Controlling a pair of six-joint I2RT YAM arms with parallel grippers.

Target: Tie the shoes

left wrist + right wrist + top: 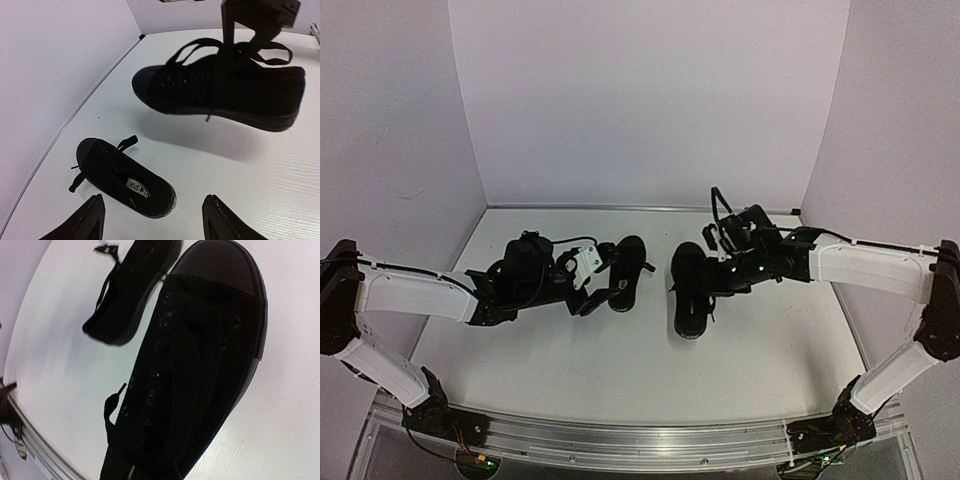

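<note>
Right hand directly over 1 shoe

We see the left gripper at the bottom edge, its two black fingertips standing wide apart with only bare white table between them. Just beyond them lies the lower shoe, toe toward the wall, its loose laces trailing, a white label reading ALL SPORT inside. Higher up, the upper shoe sits side-on, its lace loops arching upward and a soft shadow beneath it. A black robot part reaches down over it.
</note>
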